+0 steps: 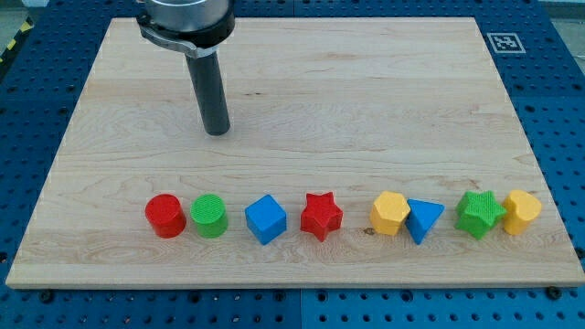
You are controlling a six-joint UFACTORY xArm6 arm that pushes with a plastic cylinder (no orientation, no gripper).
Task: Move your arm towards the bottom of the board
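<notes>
My tip (217, 132) rests on the wooden board (366, 100) in its upper left part, well above the row of blocks and touching none. The blocks stand in a row near the view's bottom: a red cylinder (165, 216), a green cylinder (209, 216), a blue cube (266, 219), a red star (321, 216), a yellow hexagon (390, 213), a blue triangle (423, 219), a green star (481, 213) and a yellow block (522, 211). The green cylinder is the block most nearly straight below my tip.
A black-and-white marker tag (502, 42) sits at the board's top right corner. A blue perforated table (558, 110) surrounds the board. The arm's grey mount (186, 20) hangs over the board's top edge.
</notes>
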